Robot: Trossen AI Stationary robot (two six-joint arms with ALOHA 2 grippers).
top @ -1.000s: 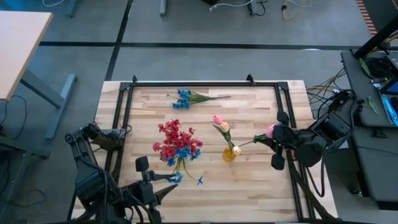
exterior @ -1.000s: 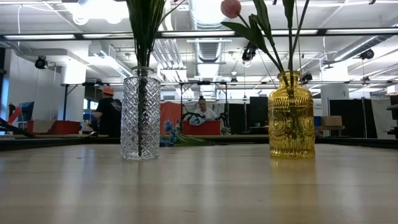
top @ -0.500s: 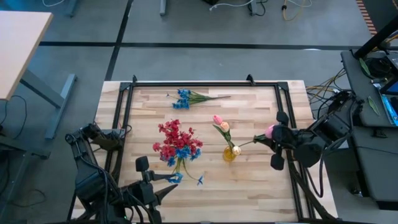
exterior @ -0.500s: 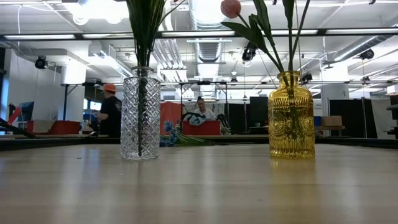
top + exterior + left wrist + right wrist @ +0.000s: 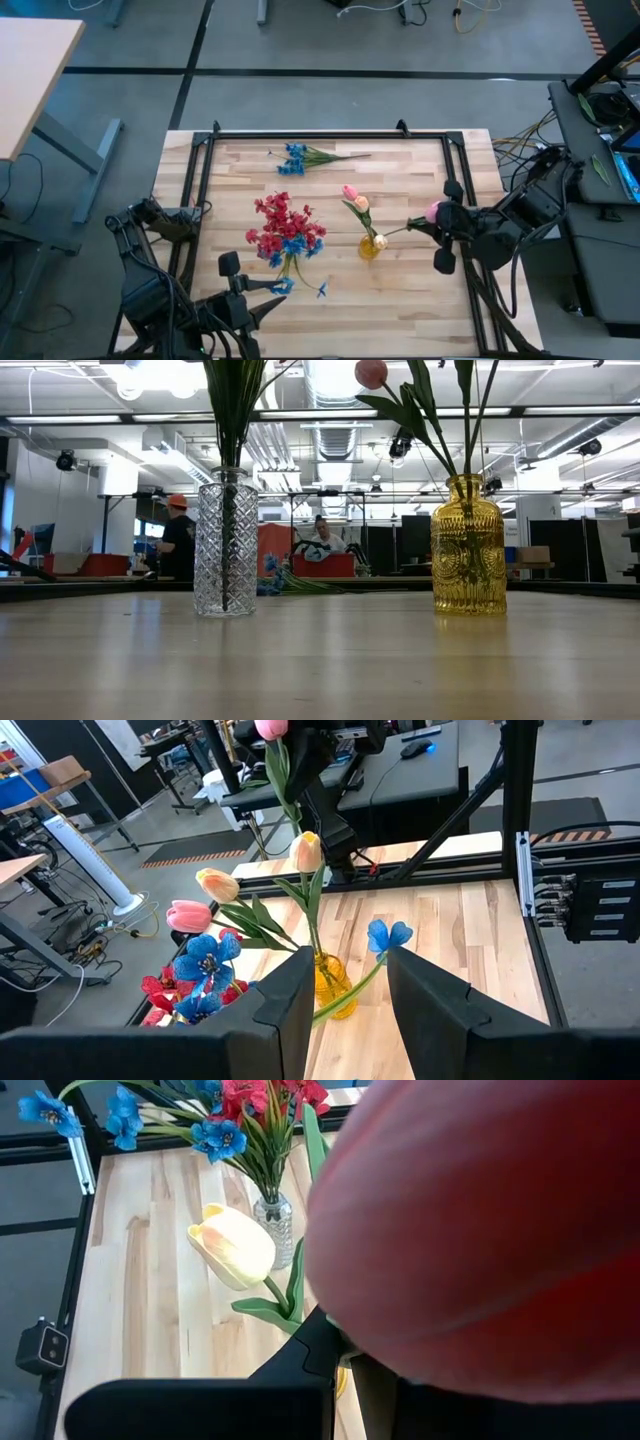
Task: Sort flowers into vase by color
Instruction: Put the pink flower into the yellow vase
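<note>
My right gripper is shut on a pink tulip at the table's right, beside the yellow vase. That vase holds three tulips: pink, peach and cream. My left gripper is near the front edge and holds nothing, raised off the table. The clear vase holds red and blue sprays. A further blue flower lies flat on the table near the far edge. My left gripper has the green stem of a blue flower in the clear vase running beyond its two parted fingers; it has no grip on the stem. The blossom stands out ahead of the fingers, clear of the table. My right gripper pinches the pink tulip's stem just below the bud, coming from the table's right and slanting down. In the right wrist view the bud hides the contact. The stem slants down to the yellow vase's mouth.
A black frame runs around the wooden table top. Bare wood lies between the two vases and along the near right. Beyond the table, people are in the room behind.
</note>
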